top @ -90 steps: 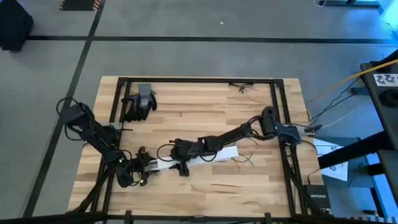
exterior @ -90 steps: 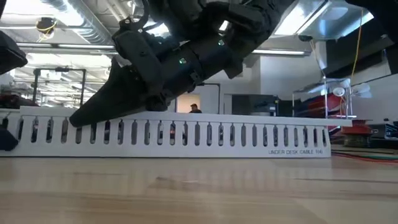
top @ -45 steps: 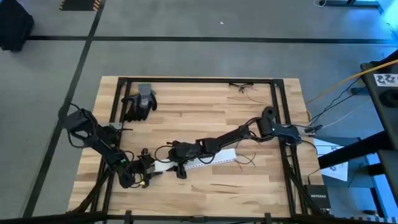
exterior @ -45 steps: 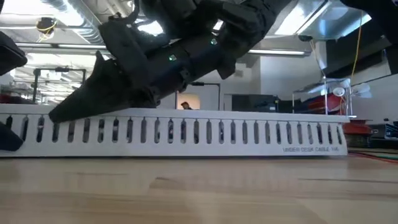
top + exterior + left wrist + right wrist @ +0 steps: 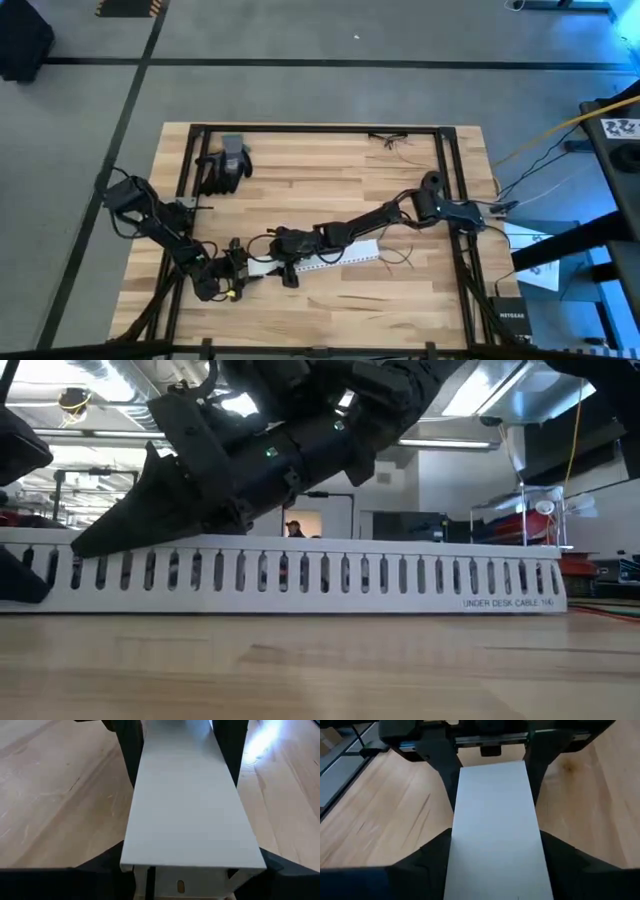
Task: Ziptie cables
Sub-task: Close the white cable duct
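Grippers, 2, left and right, both clamped on 1 white strip.

I see a table of pale wood, grained and smooth with a soft sheen. The white strip looks like matt plastic, smooth on top, slotted along its side. My grippers' fingers look matt black plastic.

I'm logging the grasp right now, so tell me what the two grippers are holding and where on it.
Both hold the white slotted strip by its long sides: the left gripper at one end, the right gripper beside it on the same end portion.
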